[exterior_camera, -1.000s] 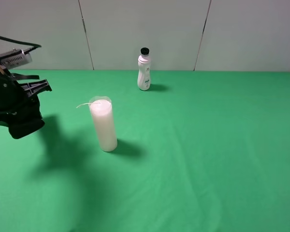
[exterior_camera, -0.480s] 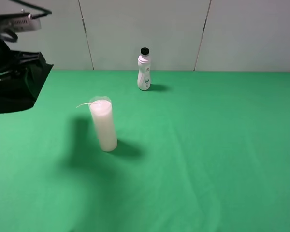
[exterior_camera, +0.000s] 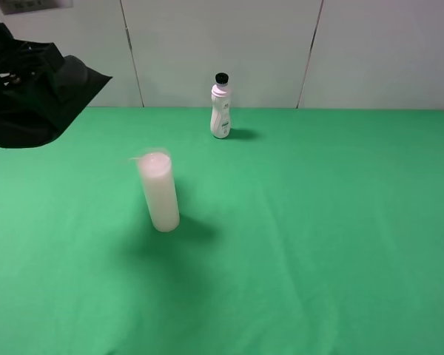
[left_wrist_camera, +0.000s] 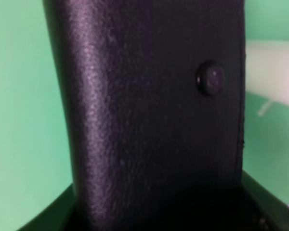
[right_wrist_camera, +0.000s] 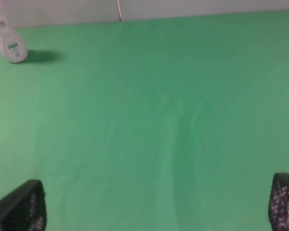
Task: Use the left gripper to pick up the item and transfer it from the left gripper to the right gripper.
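Note:
The item, a black leather-like pouch [exterior_camera: 28, 124], hangs high above the table's far left corner, held in my left gripper [exterior_camera: 31, 68]. In the left wrist view the pouch [left_wrist_camera: 149, 110] fills the picture, with a round snap stud on it, and the left gripper [left_wrist_camera: 159, 214] is shut on its lower end. My right gripper [right_wrist_camera: 159, 207] is open and empty above bare green cloth. Only its two fingertips [right_wrist_camera: 24, 204] show at the picture's corners. It is out of the exterior high view.
A tall white candle in glass [exterior_camera: 157, 192] stands left of centre and looks slightly blurred; it also shows in the left wrist view [left_wrist_camera: 274, 70]. A small white bottle with a black cap [exterior_camera: 220, 107] stands at the back near the wall, also in the right wrist view [right_wrist_camera: 9, 41].
My left gripper has risen with the pouch. The candle now looks blurred. The bottle has not moved.

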